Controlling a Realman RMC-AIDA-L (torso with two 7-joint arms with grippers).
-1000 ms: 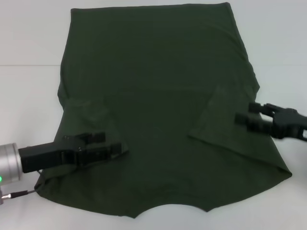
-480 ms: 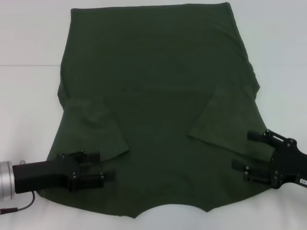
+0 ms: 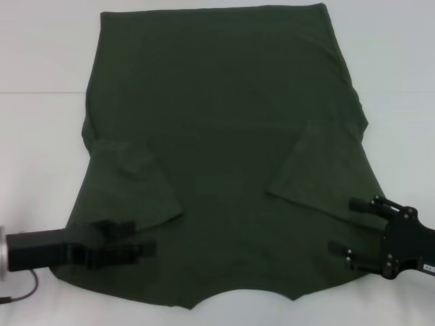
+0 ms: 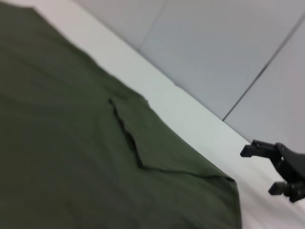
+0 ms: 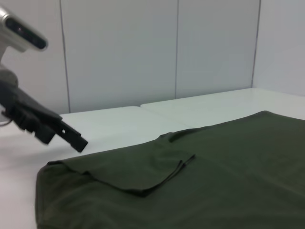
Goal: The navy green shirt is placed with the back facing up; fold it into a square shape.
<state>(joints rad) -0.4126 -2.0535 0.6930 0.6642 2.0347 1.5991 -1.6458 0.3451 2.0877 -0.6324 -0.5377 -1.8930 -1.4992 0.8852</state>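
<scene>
The navy green shirt (image 3: 224, 149) lies spread flat on the white desk (image 3: 41, 61), covering most of its middle, with its straight hem toward the far edge and its curved neckline at the near edge. Both short sleeves are folded inward onto the body of the shirt: the left sleeve (image 3: 139, 183) forms a slanted flap near the near-left part of the garment, and the right sleeve (image 3: 319, 170) forms a matching flap on the near-right part. The fabric lies mostly smooth, with faint creases near the sleeve folds. The left hand (image 3: 139, 244) hovers at the near-left corner of the shirt, just by the lower edge of the folded left sleeve, its black fingers pointing inward over the cloth; they stand wide apart and nothing is between them. The right hand (image 3: 343, 227) sits at the near-right corner of the shirt, its two black fingers spread wide, one above the other in the head view, pointing inward across the shirt's edge with no fabric gripped. In the left wrist view the folded right sleeve (image 4: 157, 143) shows as a raised flap and the right hand (image 4: 259, 167) appears beyond the shirt's corner, parted and empty. In the right wrist view the left hand (image 5: 71, 138) hangs above the shirt's edge beside the folded left sleeve (image 5: 138, 171).
</scene>
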